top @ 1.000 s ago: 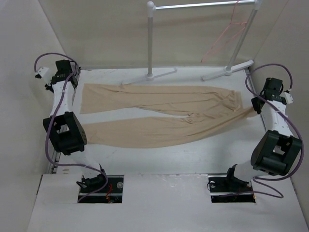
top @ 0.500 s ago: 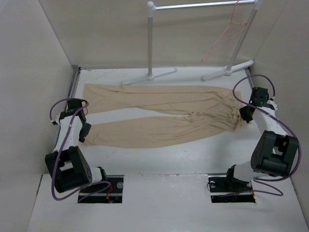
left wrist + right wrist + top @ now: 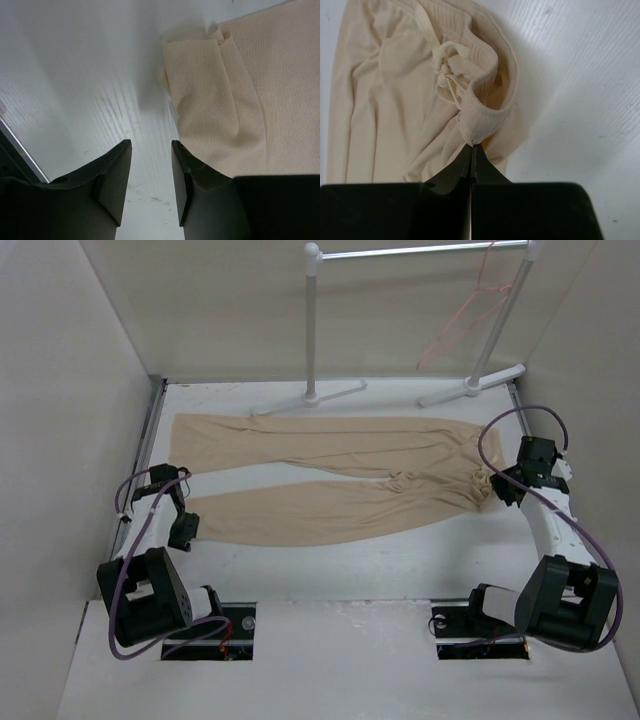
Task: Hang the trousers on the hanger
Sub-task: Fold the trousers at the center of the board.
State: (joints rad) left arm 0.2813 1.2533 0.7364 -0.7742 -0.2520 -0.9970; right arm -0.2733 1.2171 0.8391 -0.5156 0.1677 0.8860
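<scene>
The beige trousers lie flat across the table, legs to the left and waist to the right. My left gripper hovers open over bare table, right beside the folded cuff of the near leg, and holds nothing. My right gripper is shut on the bunched waistband, close to the drawstring knot. The pinkish-red wire hanger hangs from the right end of the rack at the back.
A white tube garment rack stands at the back, its feet resting on the table just beyond the trousers. Beige walls enclose the left, right and back. A metal rail runs along the table's left edge.
My left arm swung from the far left corner down to the near leg's cuff, and its jaws opened. My right gripper, still shut, drew the waistband leftward, bunching it.
</scene>
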